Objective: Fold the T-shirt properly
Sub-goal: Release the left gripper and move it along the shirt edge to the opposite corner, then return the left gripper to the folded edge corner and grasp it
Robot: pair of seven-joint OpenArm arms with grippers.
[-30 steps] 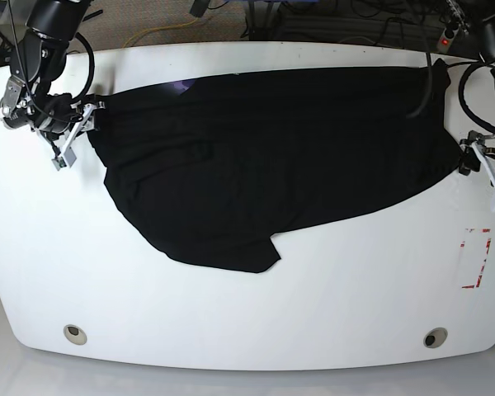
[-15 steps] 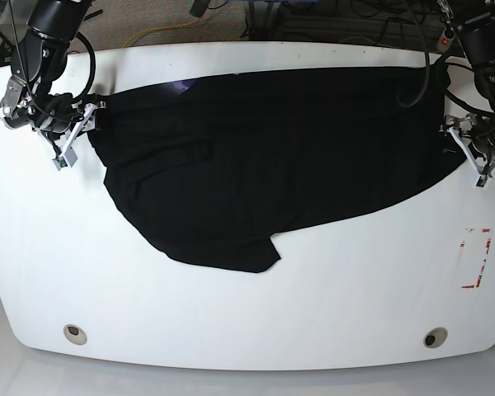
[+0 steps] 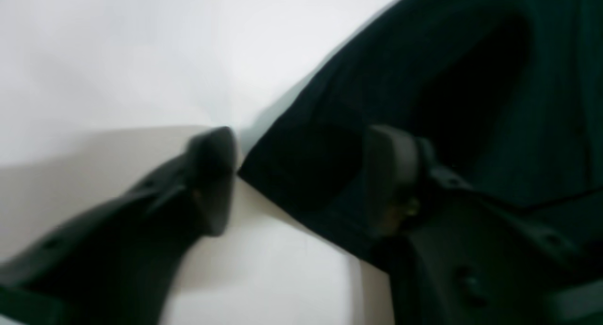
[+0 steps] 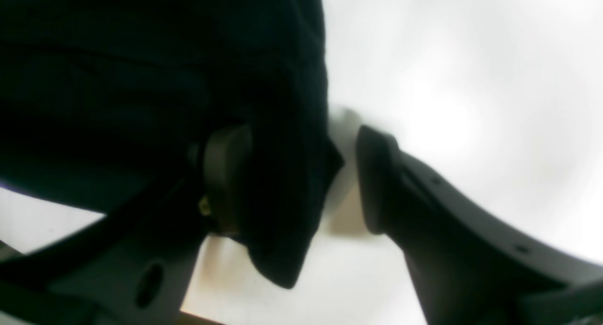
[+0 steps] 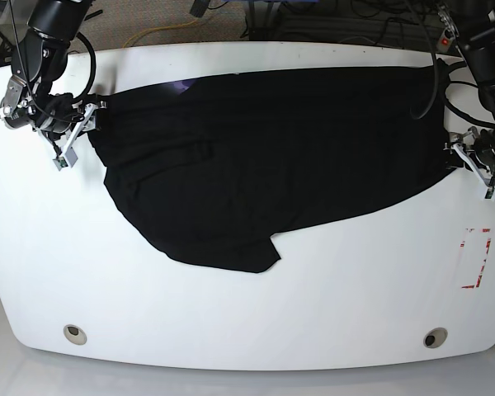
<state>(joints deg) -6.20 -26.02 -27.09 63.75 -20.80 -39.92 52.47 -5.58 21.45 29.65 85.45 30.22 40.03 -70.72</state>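
The left gripper point(image 3: 301, 179) has its jaws spread, one dark finger point(image 3: 212, 179) above the bare desktop and the other above the cloth, with a hemmed corner of the large black short-sleeved cloth T-shirt point(image 5: 272, 157) lying below them but not pinched. In the base view this gripper point(image 5: 472, 161) sits at the shirt's edge near the desk's right edge. The right gripper point(image 4: 301, 179) also stands with jaws apart; a fold of the same black cloth hangs between them, against the one finger point(image 4: 226, 174), with a gap to the other. It point(image 5: 78, 130) meets the shirt near the desk's left edge. The shirt lies spread across the far half of the white rounded desk point(image 5: 247, 322), plain black side up, one sleeve pointing toward the near edge. A red-and-white rectangular marking point(image 5: 476, 258) lies near the right edge
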